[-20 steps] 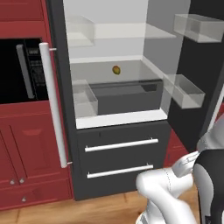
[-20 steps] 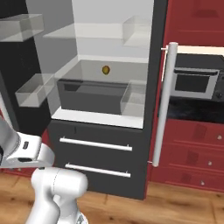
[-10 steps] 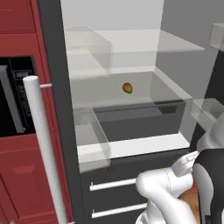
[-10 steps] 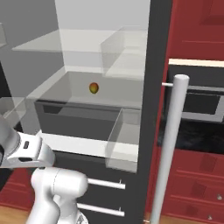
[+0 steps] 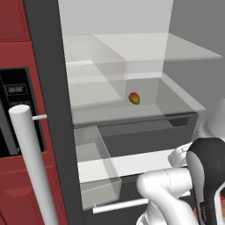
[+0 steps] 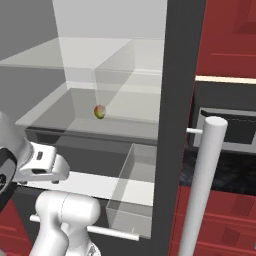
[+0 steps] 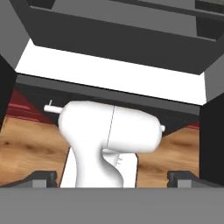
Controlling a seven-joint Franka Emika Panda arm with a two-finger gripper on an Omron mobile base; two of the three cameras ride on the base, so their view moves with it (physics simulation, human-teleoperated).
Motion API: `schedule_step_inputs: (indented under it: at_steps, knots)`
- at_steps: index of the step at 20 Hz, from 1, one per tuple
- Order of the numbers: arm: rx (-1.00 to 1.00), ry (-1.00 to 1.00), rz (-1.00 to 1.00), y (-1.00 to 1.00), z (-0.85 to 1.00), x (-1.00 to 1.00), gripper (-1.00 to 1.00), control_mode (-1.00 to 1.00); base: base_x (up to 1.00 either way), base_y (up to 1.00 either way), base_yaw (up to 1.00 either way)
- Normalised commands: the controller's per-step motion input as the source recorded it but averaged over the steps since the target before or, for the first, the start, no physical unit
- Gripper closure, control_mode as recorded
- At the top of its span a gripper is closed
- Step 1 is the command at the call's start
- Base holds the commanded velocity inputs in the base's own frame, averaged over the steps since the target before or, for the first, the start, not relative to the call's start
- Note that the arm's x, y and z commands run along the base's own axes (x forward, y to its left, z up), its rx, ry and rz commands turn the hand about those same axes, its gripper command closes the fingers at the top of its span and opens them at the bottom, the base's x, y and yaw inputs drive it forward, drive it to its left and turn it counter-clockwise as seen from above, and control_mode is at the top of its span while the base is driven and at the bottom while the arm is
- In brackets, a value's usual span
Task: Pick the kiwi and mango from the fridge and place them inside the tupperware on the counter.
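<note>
- The mango (image 5: pixel 134 98) lies on a see-through shelf (image 5: pixel 176 103) inside the open fridge (image 5: pixel 50 66), about midway between the shelf's back and front edges, long axis roughly level, red side up.
- A clear bin (image 5: pixel 94 169) sits low at the fridge's left front; the pale bar handle (image 5: pixel 33 162) stands in the foreground.
- The end effector (image 7: pixel 112 178) hangs low, fingers spread wide, holding nothing.

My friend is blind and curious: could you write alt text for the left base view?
A small red and yellow-green mango sits alone on a see-through shelf inside the open fridge. The robot's white arm is bent low at the lower right, and the fridge's pale bar handle stands at left.
</note>
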Motion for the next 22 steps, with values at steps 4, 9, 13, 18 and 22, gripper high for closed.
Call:
schedule_step_inputs:
  at_steps: [4, 9, 13, 18, 22]
  knots:
    - [0.00, -0.11, 0.00, -0.03, 0.00, 0.79, -1.00, -1.00, 0.00, 0.00, 0.00]
    - [0.00, -0.14, 0.00, 0.00, 0.00, 0.70, -1.00, -1.00, 0.00, 0.00, 0.00]
    - [0.00, -0.20, 0.00, 0.00, -0.05, 0.62, -1.00, -1.00, 0.00, 0.00, 0.00]
    - [0.00, -0.10, 0.00, 0.00, 0.00, 0.57, -1.00, -1.00, 0.00, 0.00, 0.00]
    - [0.00, -0.01, -0.01, 0.00, 0.00, 0.67, -1.00, -1.00, 0.00, 0.00, 0.00]
